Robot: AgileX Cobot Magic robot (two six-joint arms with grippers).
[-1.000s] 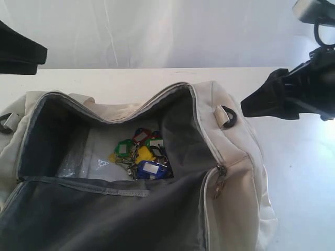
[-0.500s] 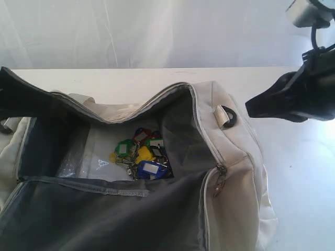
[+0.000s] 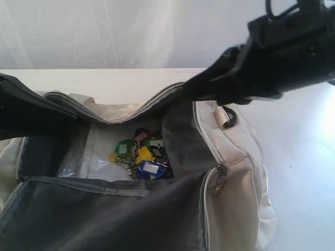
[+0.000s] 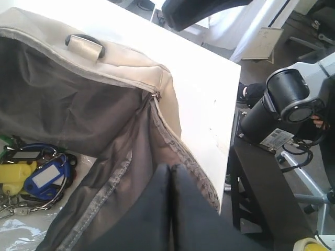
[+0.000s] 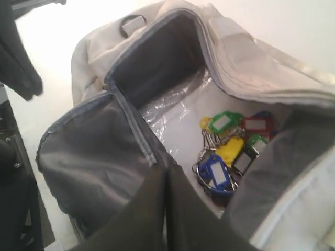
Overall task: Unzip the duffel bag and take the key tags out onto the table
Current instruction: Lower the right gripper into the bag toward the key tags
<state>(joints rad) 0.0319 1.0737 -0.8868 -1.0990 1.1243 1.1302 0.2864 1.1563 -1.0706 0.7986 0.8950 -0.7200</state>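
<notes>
Duffel bag (image 3: pixel 235 172), cream-beige with dark grey lining, unzipped and gaping wide across the lower left and centre of the exterior view, on the white table (image 3: pixel 298 157). Key tags (image 3: pixel 140 157) bunched on the bag's floor, just left of frame centre: green, red, yellow and blue, with white labels and metal rings, lying on crinkled clear plastic (image 3: pixel 70 167). Left gripper (image 4: pixel 170 170) closed, its two dark fingers almost together with a very slim gap and nothing seen between them. Tip poised over the grey lining beside the bag's zipper edge; contact with the fabric impossible to judge. Key tags off to one side of it, well apart. Left arm (image 3: pixel 26 110) a dark shape entering at the left edge of the exterior view at mid height, lying over the bag's left end. Right gripper (image 5: pixel 163 175) likewise closed, fingers tight together and empty, aimed down into the bag's open mouth. Key tags well below its tip, not touched. Right arm (image 3: pixel 272 52) a broad dark bulk in the exterior view, slanting from the upper right corner down toward upper centre, narrowing to a tip over the bag's far rim. Just below that arm, a strap loop (image 3: pixel 226 116) with a dark ring on the bag's right shoulder. Lower down, a metal zipper pull (image 3: pixel 219 184) hanging at the end of the opening, right of centre.
</notes>
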